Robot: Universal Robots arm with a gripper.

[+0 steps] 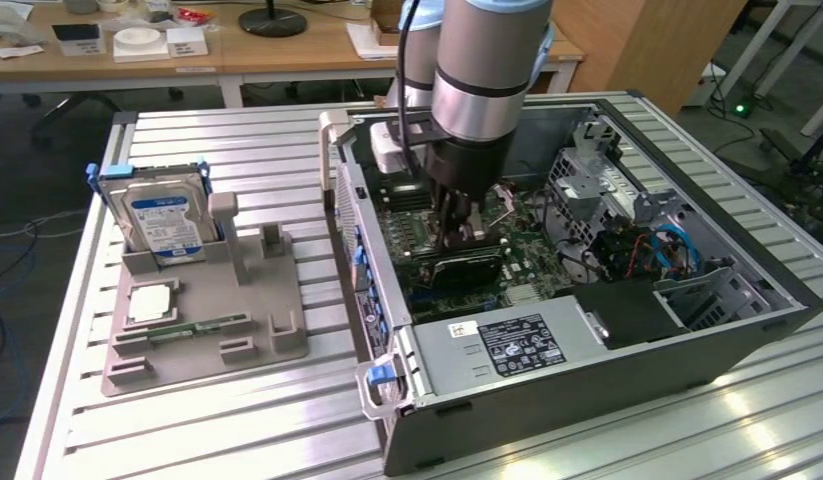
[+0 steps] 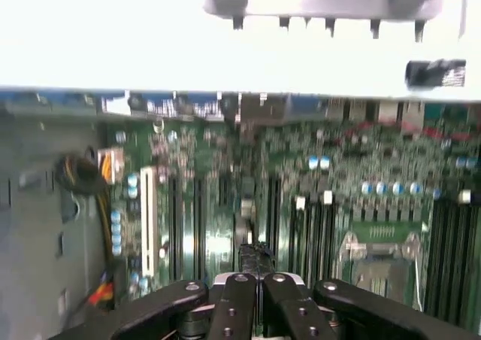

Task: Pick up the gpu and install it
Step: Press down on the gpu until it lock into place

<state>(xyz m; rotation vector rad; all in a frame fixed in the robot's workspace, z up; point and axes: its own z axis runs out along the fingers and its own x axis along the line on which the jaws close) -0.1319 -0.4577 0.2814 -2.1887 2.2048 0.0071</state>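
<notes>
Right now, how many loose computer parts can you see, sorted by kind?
Hard drive: 1
RAM strip: 1
Square chip: 1
Gpu: 1
Total: 4

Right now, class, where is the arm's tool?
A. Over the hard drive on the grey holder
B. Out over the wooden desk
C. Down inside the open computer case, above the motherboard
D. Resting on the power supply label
C: the tool reaches down into the open computer case, over the green motherboard.
</notes>
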